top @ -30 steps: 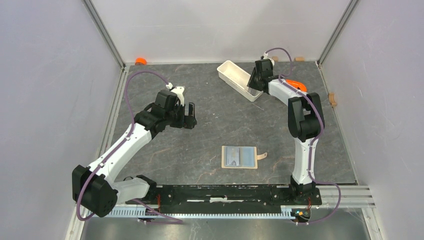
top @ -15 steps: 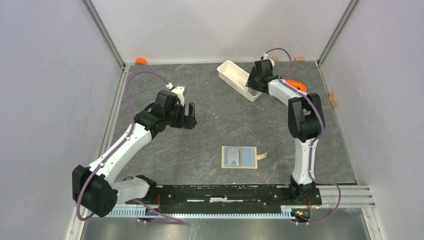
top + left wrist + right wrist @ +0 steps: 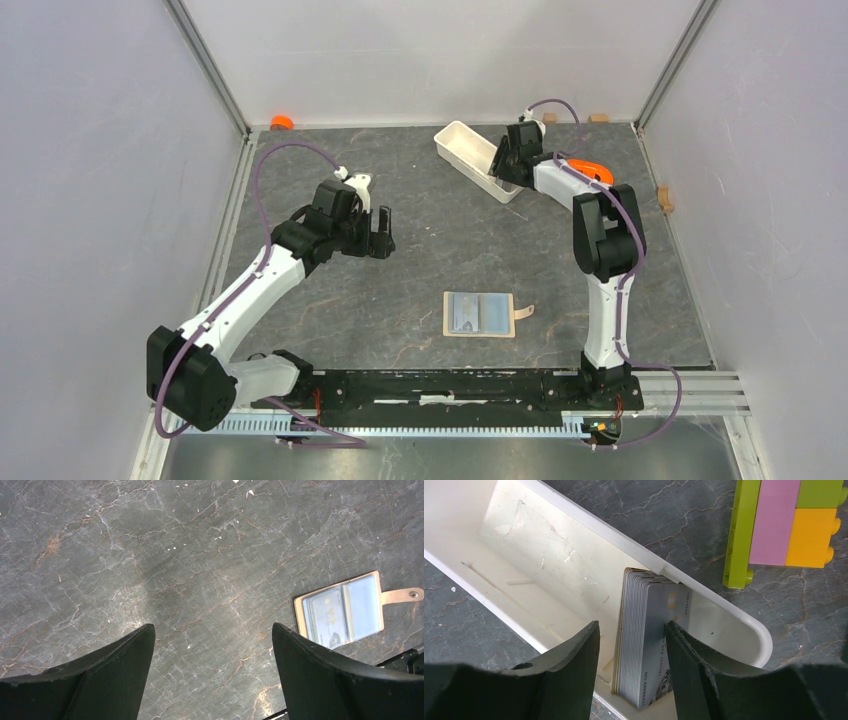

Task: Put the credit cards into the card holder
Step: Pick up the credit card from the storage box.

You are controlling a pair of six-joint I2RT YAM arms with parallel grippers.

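Note:
A stack of several pale grey credit cards (image 3: 650, 630) stands on edge in the near end of a long white tray (image 3: 574, 555). My right gripper (image 3: 631, 630) is open, reaching into the tray (image 3: 478, 160), its fingers on either side of the stack; the right fingertip (image 3: 679, 635) is against the front card. The tan card holder (image 3: 479, 314) lies open on the table, pale blue lining up, snap tab to the right; it also shows in the left wrist view (image 3: 343, 611). My left gripper (image 3: 379, 230) is open and empty, hovering above bare table (image 3: 212, 630), left of the holder.
A block of green, pink and yellow toy bricks (image 3: 789, 525) lies right of the tray. An orange object (image 3: 590, 168) lies beside the right arm. An orange cap (image 3: 281, 122) sits at the back left corner. Walls close in the table.
My right gripper has opened wider over the tray's end. The left arm has barely moved.

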